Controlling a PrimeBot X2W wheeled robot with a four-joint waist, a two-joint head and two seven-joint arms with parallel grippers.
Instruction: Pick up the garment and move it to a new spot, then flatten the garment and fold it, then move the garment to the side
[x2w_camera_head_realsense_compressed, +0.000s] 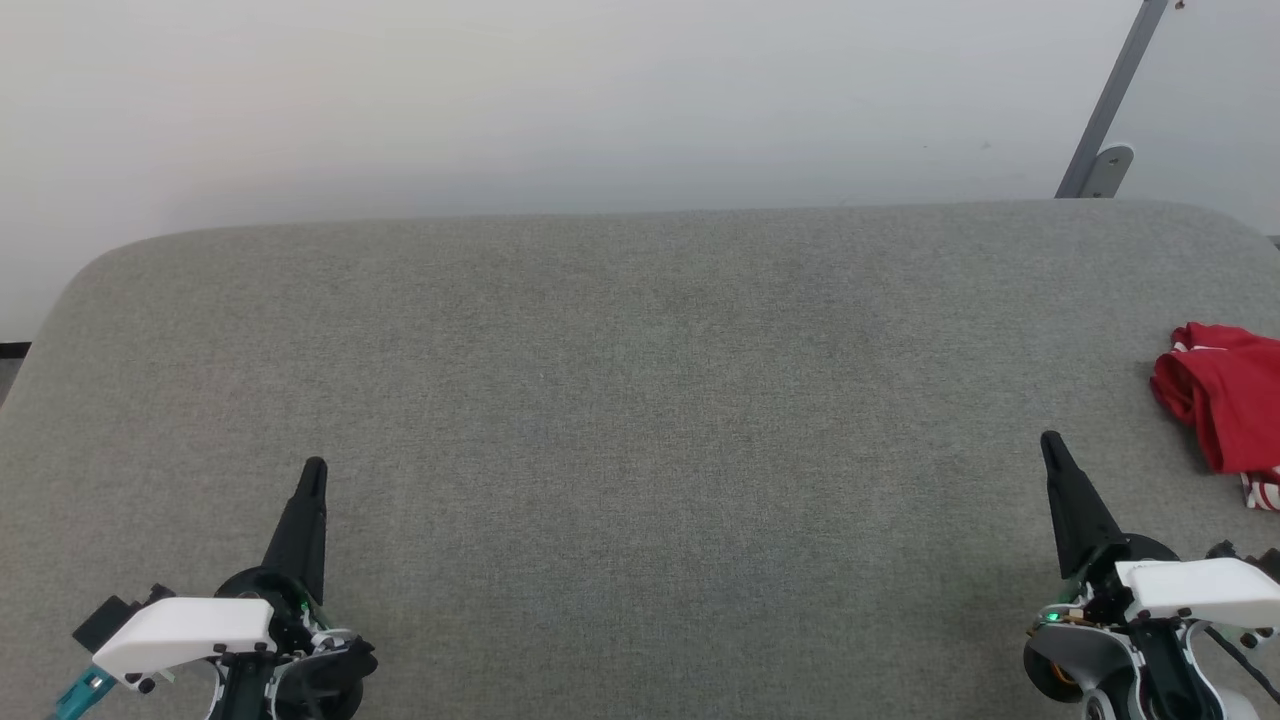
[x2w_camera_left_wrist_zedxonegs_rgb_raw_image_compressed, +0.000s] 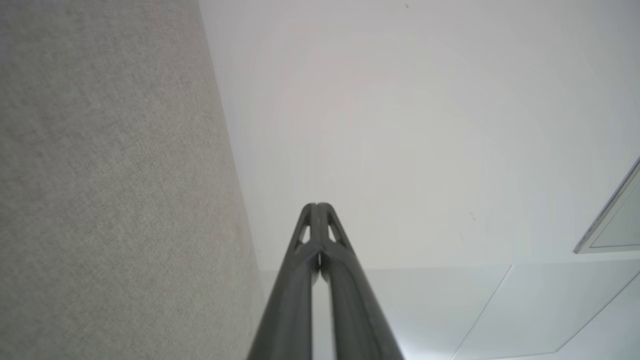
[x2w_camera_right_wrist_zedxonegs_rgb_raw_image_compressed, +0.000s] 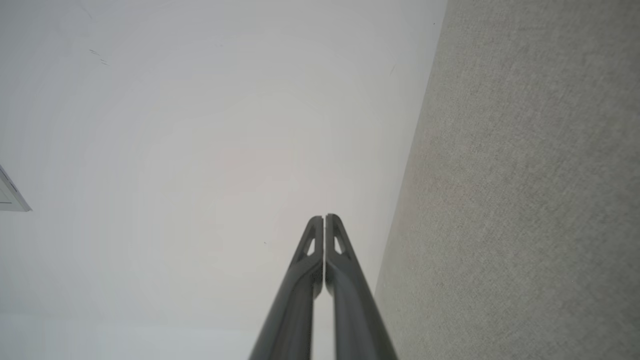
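The garment (x2w_camera_head_realsense_compressed: 1225, 405) lies crumpled in a red heap at the far right side of the grey fabric table (x2w_camera_head_realsense_compressed: 640, 420), partly cut off by the edge of the head view. A bit of red-and-white striped trim (x2w_camera_head_realsense_compressed: 1262, 492) shows at the heap's near end. No print can be made out in the folds.

The left tool (x2w_camera_head_realsense_compressed: 313, 468) hangs over the near left part of the table, pointing away from the robot and leaning slightly right. In the left wrist view its fingers (x2w_camera_left_wrist_zedxonegs_rgb_raw_image_compressed: 300, 280) are pressed together at the tips, with nothing between them.

The right tool (x2w_camera_head_realsense_compressed: 1050, 440) hangs over the near right part of the table, near the garment but not touching it; bare table shows between the two. It leans slightly left. In the right wrist view its fingers (x2w_camera_right_wrist_zedxonegs_rgb_raw_image_compressed: 345, 280) also meet at the tips and grip nothing.

A pale wall (x2w_camera_head_realsense_compressed: 500, 100) rises behind the table's far edge. A grey slanted bar (x2w_camera_head_realsense_compressed: 1110, 105) stands against it at the upper right.
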